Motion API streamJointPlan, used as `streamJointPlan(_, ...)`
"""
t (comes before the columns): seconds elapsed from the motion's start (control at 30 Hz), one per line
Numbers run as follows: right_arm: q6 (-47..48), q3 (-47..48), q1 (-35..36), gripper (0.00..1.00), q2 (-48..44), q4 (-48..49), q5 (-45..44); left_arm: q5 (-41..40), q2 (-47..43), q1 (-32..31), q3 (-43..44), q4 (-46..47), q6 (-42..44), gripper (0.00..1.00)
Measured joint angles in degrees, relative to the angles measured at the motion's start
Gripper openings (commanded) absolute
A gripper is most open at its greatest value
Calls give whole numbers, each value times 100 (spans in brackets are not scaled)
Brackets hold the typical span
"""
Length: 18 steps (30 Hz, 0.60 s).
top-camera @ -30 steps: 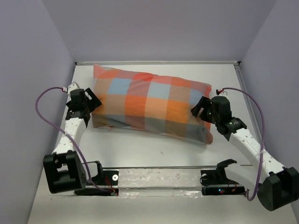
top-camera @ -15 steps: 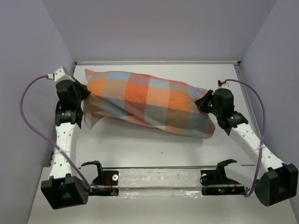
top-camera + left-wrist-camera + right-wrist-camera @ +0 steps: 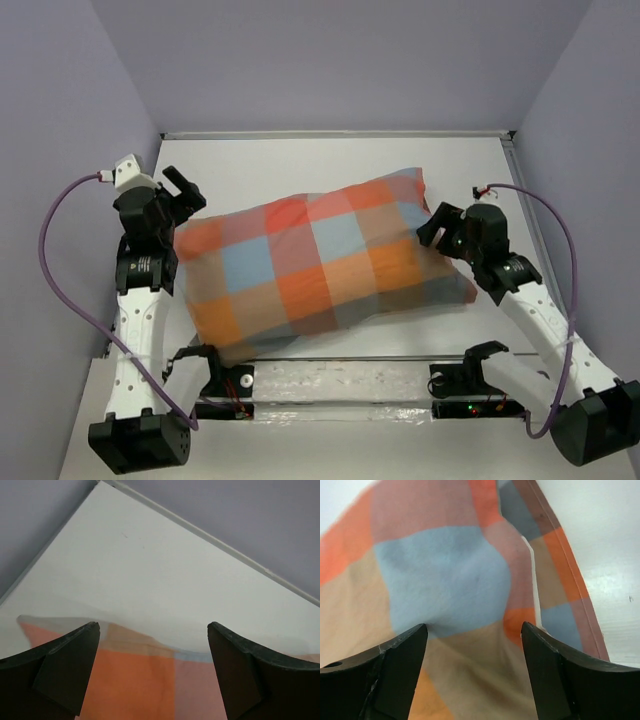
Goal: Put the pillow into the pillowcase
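Two arms are mine, their bases on the near edge of the white table with a clear strip lying between them. The near-left corner of the pillowcase reaches that strip. From there the case, plump and full, lies flat on the table at a slant. Its long axis runs from near-left to far-right, and its far corner points toward the back right of the table.

My left gripper sits just off the case's left short end. Its fingers are spread wide with nothing between them, and my left wrist camera shows orange and pinkish checks below the tips and bare table beyond. My right gripper is at the case's right short end. Its fingers are also parted, over a light-blue check, and pinch nothing.

Past the right gripper's tips, a thin white strip runs along a fold near the hem. I cannot tell whether it is the pillow or part of the case, and no other white cloth of the pillow shows. A purple cable loops out from each arm. The table beyond the case is plain white, with a pale rail along its back edge. Flat lilac walls close in the back and both sides.
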State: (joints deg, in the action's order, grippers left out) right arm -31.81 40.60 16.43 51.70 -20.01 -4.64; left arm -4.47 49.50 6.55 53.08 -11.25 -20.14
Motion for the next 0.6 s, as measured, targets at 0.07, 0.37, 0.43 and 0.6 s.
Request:
streamJointPlan(0.07,72,402,-9,80,4,-260,-63,192,50,-138,90,-35,-85,99)
streamJointPlan(0.37,302,2044,-94,86,1010,229,-9,-160,240,-1255,-164,374,-352,99)
streamJointPlan(0.43,398,2529,-328,87,1943,326,236,-555,155,-1255,-492,328,-407,99)
streamJointPlan(0.6,450,2979,-723,78,3534,398,813,-1185,-369,-1231,-1071,170,-553,99)
